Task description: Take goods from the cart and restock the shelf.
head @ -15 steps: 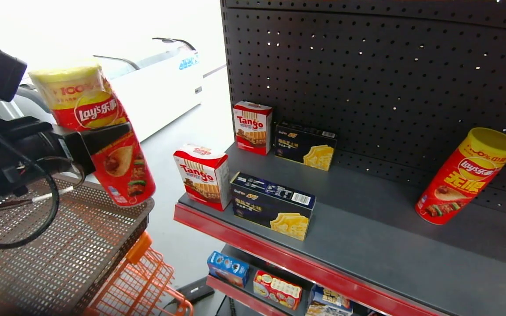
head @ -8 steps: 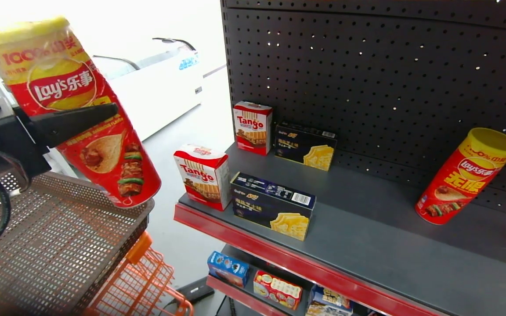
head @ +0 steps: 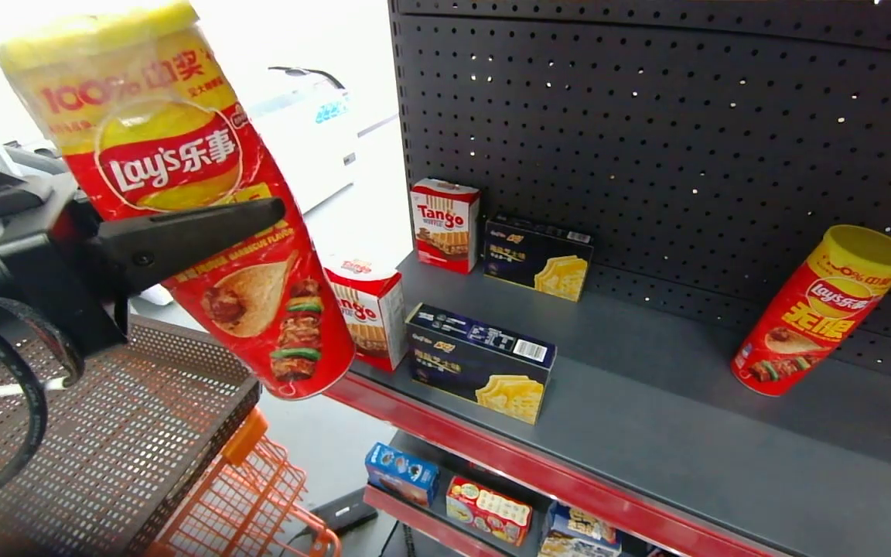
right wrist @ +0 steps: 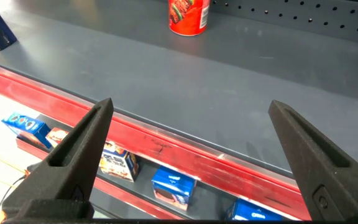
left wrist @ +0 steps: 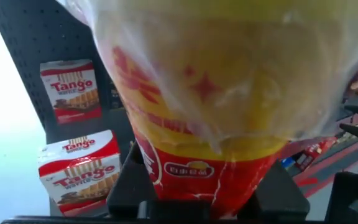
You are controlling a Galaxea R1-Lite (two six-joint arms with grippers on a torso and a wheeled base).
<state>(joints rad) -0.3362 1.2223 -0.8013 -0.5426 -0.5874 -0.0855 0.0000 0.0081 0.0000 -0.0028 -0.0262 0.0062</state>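
My left gripper [head: 206,232] is shut on a tall red and yellow chips can [head: 182,193], held tilted in the air above the cart's mesh top [head: 105,433], just left of the shelf's front left corner. In the left wrist view the same chips can [left wrist: 210,112] sits close between the black fingers [left wrist: 129,186]. A second chips can [head: 821,309] stands at the right back of the grey shelf [head: 646,418]. My right gripper [right wrist: 197,162] hangs open over the shelf's red front edge [right wrist: 166,146], with the far chips can [right wrist: 189,15] beyond it.
On the shelf's left part stand two red wafer boxes [head: 445,224] [head: 368,309] and two dark blue boxes [head: 480,360] [head: 538,257]. The black pegboard [head: 646,139] backs it. An orange cart basket [head: 252,495] is below, and a lower shelf holds small boxes [head: 488,509].
My left gripper has carried the chips can up and to the right, closer to the shelf; it now hides part of the front wafer box. Shelf goods have not moved.
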